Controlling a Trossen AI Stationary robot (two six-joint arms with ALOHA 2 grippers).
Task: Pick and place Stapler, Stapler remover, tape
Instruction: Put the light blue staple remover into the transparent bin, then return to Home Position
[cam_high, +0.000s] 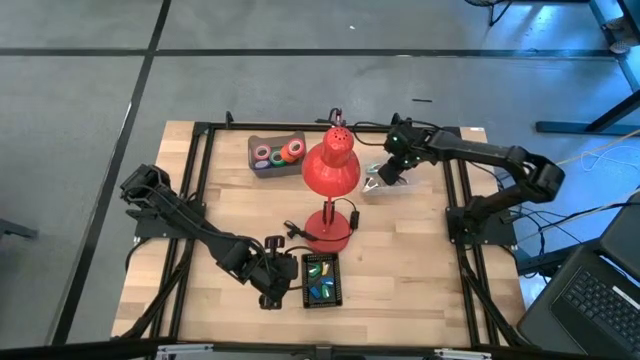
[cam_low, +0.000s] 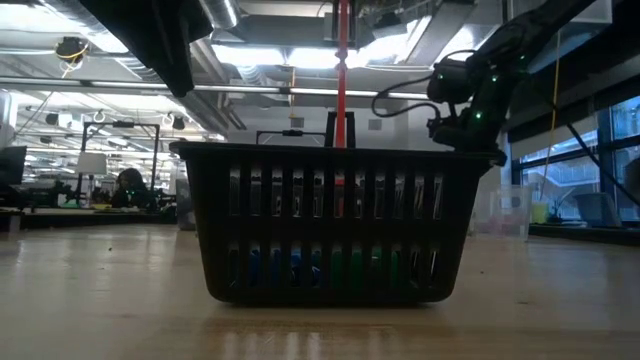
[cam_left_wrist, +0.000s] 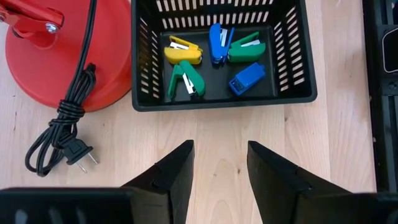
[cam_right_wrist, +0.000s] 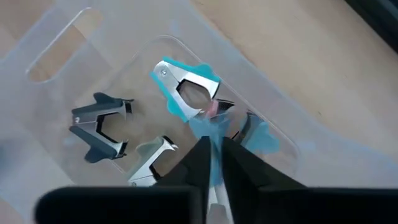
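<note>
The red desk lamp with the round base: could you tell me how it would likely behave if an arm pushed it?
The red desk lamp probably tips rather than slides: its shade sits high on a thin stem above the base. Its loose black cord would likely drag and could snag.

Bright ceiling lights (cam_low: 250, 55) behind a silhouetted basket (cam_low: 330, 220); blurred right wrist view

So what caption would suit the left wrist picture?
Open left gripper faces a black basket of small coloured staplers, beside the red lamp base.
</note>
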